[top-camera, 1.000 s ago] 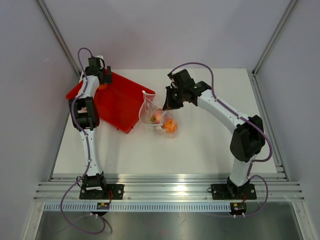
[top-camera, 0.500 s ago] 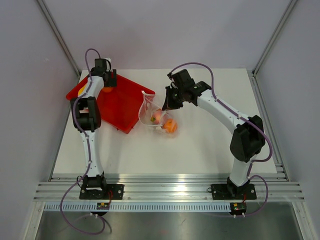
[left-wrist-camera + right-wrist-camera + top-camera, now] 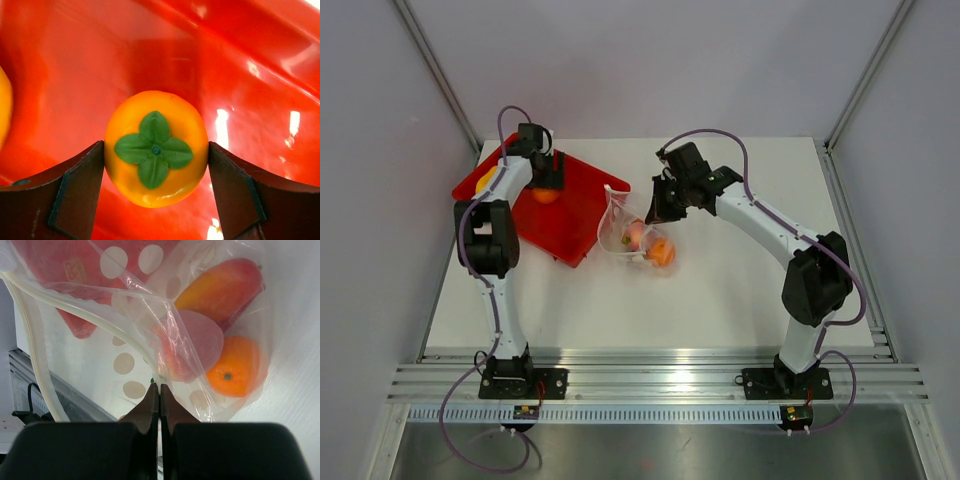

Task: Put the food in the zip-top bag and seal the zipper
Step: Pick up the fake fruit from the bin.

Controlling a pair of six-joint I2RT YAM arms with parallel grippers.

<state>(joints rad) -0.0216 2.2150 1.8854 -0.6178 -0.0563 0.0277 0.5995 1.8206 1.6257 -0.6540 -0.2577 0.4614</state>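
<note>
My left gripper (image 3: 546, 180) is shut on an orange ball with a green leaf top (image 3: 156, 147) and holds it over the red tray; the ball also shows in the top view (image 3: 545, 195). A yellow-orange piece (image 3: 485, 183) lies in the tray's far left. The zip-top bag (image 3: 632, 235) lies on the table right of the tray, mouth held open. My right gripper (image 3: 159, 387) is shut on the bag's mouth edge at the zipper (image 3: 31, 315). Inside the bag are a red-orange oval (image 3: 222, 287), a pale pink ball (image 3: 197, 342) and an orange ball (image 3: 235, 365).
The red tray (image 3: 570, 215) sits at the back left of the white table, its right corner next to the bag. It fills the left wrist view (image 3: 250, 50). Enclosure walls stand to the left, right and back.
My left gripper has moved from the tray's far left corner towards the right and nearer, carrying the orange ball. The right gripper and the bag have stayed put.
</note>
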